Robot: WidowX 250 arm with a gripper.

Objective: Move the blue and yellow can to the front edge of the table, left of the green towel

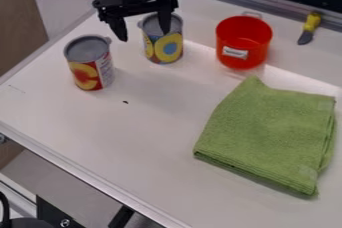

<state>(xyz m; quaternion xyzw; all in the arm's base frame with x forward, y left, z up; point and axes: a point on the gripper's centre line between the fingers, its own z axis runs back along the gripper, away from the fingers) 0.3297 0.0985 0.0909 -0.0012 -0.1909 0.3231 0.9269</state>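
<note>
The black gripper [143, 28] hangs near the top of the view, its two fingers spread apart and pointing down. One finger overlaps the rim area of a can with a blue and yellow label [165, 47]; whether they touch I cannot tell. Nothing shows between the fingers. To the left of the gripper and nearer the camera stands a second can [88, 67], upright, with a red and yellow label. Right of the blue-labelled can is a red pot [243, 44], upright and open at the top.
A folded green cloth [268, 134] lies on the right of the white table [133, 132]. At the upper right is a small knife with a yellow handle [312, 22]. A metal rail [267, 3] runs along the table's back; the left edge drops away.
</note>
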